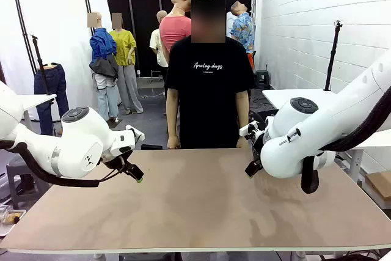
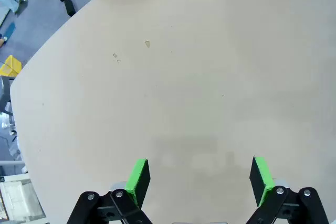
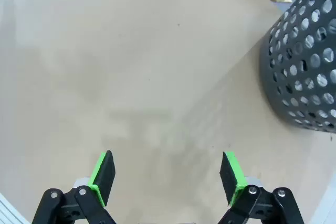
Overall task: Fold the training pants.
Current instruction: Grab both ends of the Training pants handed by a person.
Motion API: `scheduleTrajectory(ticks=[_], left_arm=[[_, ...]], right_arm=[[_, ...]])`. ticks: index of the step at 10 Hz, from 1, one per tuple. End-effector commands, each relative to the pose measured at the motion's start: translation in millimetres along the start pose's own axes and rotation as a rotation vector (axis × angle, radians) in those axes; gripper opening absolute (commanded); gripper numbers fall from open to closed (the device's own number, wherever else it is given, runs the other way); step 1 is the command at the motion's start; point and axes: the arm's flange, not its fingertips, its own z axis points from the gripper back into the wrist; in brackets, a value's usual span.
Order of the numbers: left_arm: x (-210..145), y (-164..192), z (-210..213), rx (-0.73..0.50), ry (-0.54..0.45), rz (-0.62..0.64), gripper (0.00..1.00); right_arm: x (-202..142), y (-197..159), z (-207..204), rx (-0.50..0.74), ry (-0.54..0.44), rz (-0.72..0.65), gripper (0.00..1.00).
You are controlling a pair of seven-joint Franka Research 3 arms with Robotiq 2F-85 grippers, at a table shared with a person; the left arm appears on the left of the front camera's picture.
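Note:
The training pants are out of view. My left gripper (image 1: 135,174) hovers low over the left part of the bare tan table (image 1: 201,212). In the left wrist view the left gripper (image 2: 199,172) is open, green pads wide apart, only tabletop between them. My right gripper (image 1: 251,167) hangs over the table's right part. The right wrist view has the right gripper (image 3: 168,170) open as well, holding nothing. A person in a black T-shirt (image 1: 208,90) stands at the far edge, arms down.
A dark grey perforated basket (image 3: 307,61) stands on the table close beside my right gripper. The table's curved edge (image 2: 23,98) runs along the left of the left wrist view, with floor clutter beyond it. White side tables (image 1: 293,97) flank the work area.

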Motion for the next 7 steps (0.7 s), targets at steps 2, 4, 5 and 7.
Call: scheduleTrajectory(ticks=[2, 4, 5, 7], left_arm=[[0.0, 0.0, 0.0, 0.000, 0.000, 0.000, 1.00], [0.0, 0.0, 0.0, 0.000, 0.000, 0.000, 1.00], [0.0, 0.0, 0.0, 0.000, 0.000, 0.000, 1.00], [0.0, 0.0, 0.0, 0.000, 0.000, 0.000, 1.00]], right_arm=[[0.0, 0.0, 0.0, 0.000, 0.000, 0.000, 1.00], [0.0, 0.0, 0.0, 0.000, 0.000, 0.000, 1.00], [0.0, 0.0, 0.0, 0.000, 0.000, 0.000, 1.00], [0.0, 0.0, 0.0, 0.000, 0.000, 0.000, 1.00]])
